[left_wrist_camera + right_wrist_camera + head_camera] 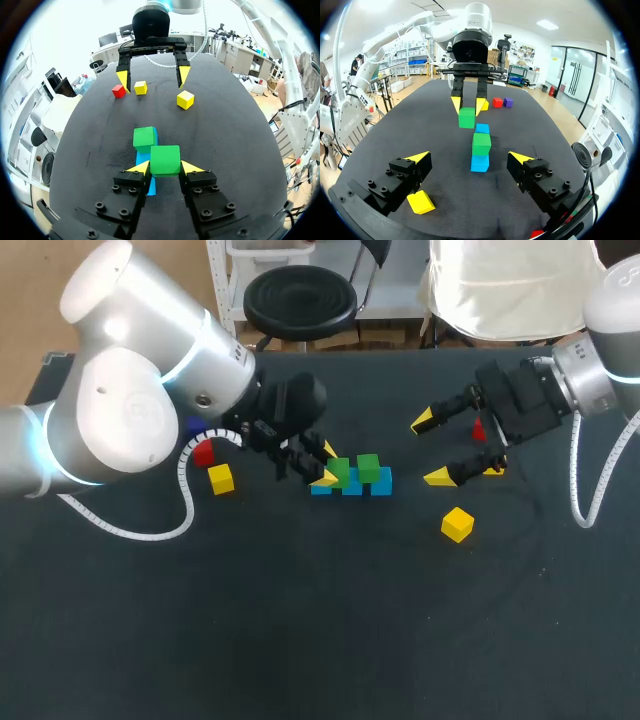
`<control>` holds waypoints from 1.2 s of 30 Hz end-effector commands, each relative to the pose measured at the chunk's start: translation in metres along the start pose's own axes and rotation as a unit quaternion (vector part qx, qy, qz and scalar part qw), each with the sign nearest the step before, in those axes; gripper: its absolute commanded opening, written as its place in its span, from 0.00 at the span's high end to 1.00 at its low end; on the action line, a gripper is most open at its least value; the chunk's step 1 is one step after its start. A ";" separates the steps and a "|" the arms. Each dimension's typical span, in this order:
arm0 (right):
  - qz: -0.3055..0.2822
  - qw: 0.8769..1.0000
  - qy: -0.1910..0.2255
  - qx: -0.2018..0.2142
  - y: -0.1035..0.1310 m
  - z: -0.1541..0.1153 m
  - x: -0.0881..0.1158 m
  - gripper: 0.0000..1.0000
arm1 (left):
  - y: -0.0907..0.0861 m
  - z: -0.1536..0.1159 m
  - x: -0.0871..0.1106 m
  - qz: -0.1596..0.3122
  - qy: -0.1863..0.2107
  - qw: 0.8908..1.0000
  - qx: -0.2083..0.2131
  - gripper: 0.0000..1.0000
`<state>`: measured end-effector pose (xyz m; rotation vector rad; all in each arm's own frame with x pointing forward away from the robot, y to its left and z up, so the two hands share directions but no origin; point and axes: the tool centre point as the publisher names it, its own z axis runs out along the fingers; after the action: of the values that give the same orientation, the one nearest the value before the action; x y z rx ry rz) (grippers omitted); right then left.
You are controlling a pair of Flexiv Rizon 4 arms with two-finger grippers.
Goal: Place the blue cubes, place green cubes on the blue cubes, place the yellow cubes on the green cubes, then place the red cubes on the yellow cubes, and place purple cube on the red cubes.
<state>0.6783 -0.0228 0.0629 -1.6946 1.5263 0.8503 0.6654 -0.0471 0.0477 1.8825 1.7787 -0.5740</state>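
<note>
Three blue cubes (352, 486) lie in a row at mid-table. One green cube (368, 468) sits on the row's right end. My left gripper (326, 466) is shut on a second green cube (165, 159) at the row's left end, over the gap between the left and middle blue cubes; I cannot tell whether it touches them. The right wrist view shows the middle blue cube (482, 128) partly covered by the placed green cube (481, 143). My right gripper (430, 450) stands wide open to the right of the row, holding nothing.
One yellow cube (221, 478), a red cube (203, 452) and a purple cube (508, 102) lie left of the row. Another yellow cube (457, 524) lies to its right. A red cube (478, 430) and a yellow one (493, 468) sit by my right gripper.
</note>
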 end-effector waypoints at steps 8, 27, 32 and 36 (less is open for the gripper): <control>0.000 1.000 -0.001 0.000 0.000 0.000 0.000 0.00 | 0.003 0.006 0.001 -0.007 0.003 1.000 -0.003 1.00; 0.000 1.000 -0.001 0.000 0.000 0.000 0.000 0.00 | 0.004 0.008 0.003 -0.016 0.004 1.000 -0.006 1.00; 0.000 1.000 -0.001 0.000 0.000 0.000 0.000 0.00 | 0.006 0.009 0.002 -0.016 0.005 1.000 -0.007 1.00; 0.000 1.000 -0.001 0.000 0.000 0.000 0.000 0.00 | 0.008 0.010 0.001 -0.015 0.007 1.000 -0.008 1.00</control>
<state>0.6783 -0.0228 0.0629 -1.6946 1.5263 0.8503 0.6712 -0.0496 0.0402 1.8518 1.8107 -0.5595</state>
